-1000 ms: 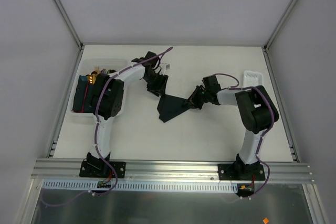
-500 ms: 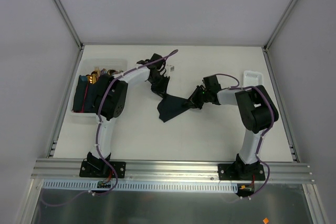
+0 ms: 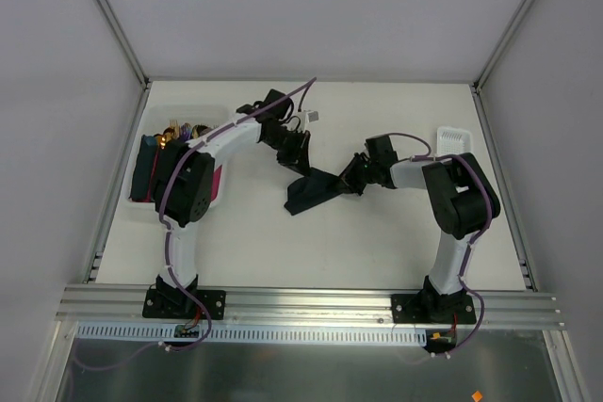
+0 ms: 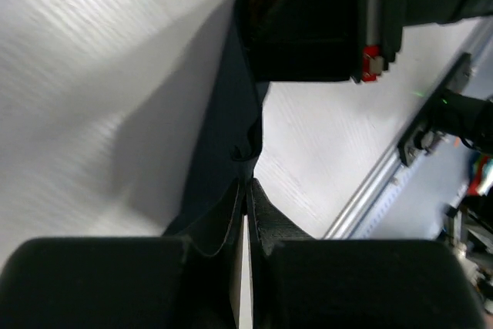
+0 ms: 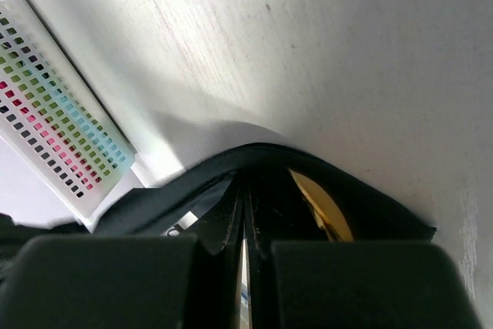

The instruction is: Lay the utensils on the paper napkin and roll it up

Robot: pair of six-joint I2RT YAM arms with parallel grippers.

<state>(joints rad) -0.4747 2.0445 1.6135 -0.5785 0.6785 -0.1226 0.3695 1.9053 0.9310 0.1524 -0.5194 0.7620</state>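
The left pincer is pressed together on one edge of the paper napkin. The right pincer pinches the opposite corner, so the dark sheet hangs bunched between them, partly lifted off the counter. I'd guess they grip two ends so they can fold it over something already laid on it. A gold gleam shows under the fold by the right pincer; I can't tell what it is. The utensils stand in the white bin, well apart to the left.

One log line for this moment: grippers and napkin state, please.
left gripper shut on paper napkin | right gripper shut on same | gold utensil head under fold
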